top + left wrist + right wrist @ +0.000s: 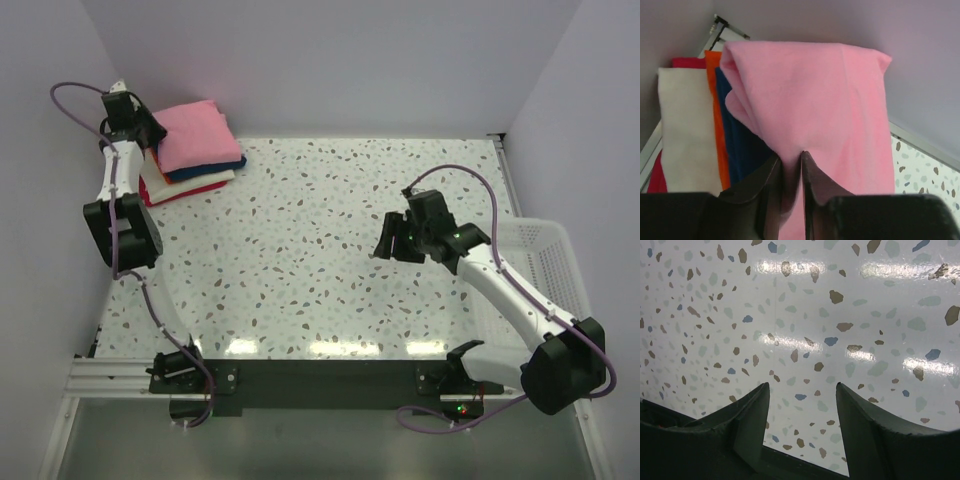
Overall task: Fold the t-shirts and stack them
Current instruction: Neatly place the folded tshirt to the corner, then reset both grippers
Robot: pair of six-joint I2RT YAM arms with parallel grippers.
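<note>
A folded pink t-shirt (195, 132) lies on top of a stack in the far left corner, over navy (218, 167), white (205, 181) and red (175, 194) folded t-shirts. In the left wrist view the pink t-shirt (815, 95) covers the navy (740, 140), orange (720, 130), white (685, 130) and red (687, 62) layers. My left gripper (155, 135) (791, 156) sits at the stack's left edge, its jaws close together with a pinch of pink cloth between them. My right gripper (385, 240) (801, 386) hangs open over bare table, holding nothing.
A white mesh basket (545, 260) stands at the right edge of the speckled table (300, 260), partly under the right arm. Walls close in the back and left side right behind the stack.
</note>
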